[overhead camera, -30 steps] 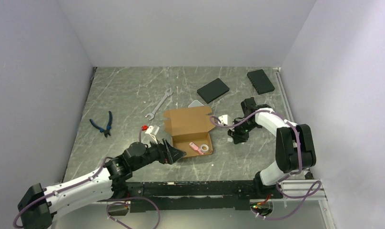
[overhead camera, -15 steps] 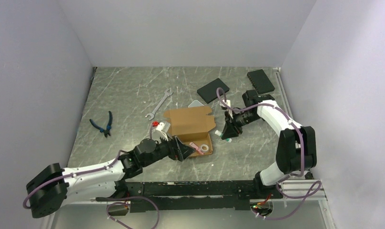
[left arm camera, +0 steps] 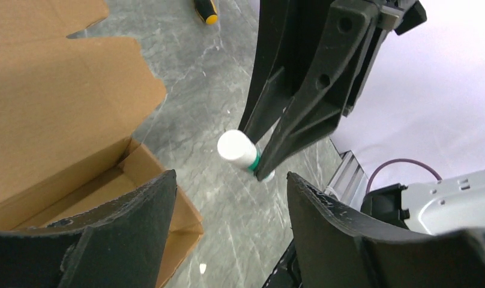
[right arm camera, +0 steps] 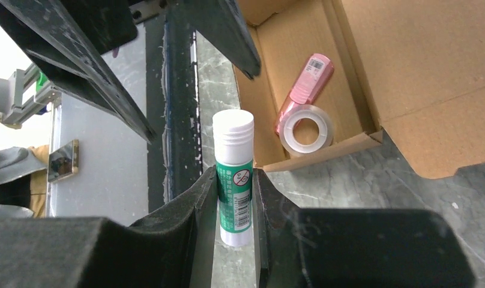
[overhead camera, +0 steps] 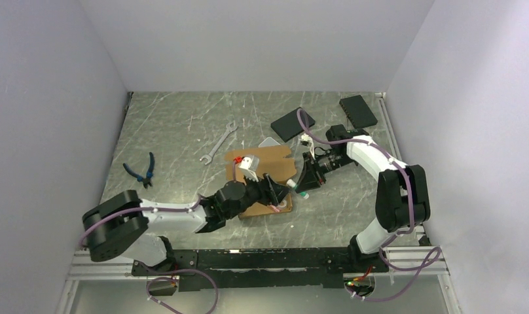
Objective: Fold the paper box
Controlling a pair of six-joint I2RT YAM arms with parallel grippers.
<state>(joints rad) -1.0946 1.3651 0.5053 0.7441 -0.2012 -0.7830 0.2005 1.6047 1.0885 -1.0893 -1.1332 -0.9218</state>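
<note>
Right claw (right arm camera: pixel 234 180) narrow, clamping smooth white-green cylindrical glue stick (right arm camera: pixel 233 141). Left claw (left arm camera: pixel 229 177) wide, empty. Brown corrugated paper box (overhead camera: pixel 267 169) at frame centre, lid open, clear tape roll (right arm camera: pixel 311 130) inside.

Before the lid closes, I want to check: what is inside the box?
A pink dispenser and a clear tape roll lie in the box. The left end effector hides part of its floor.
</note>
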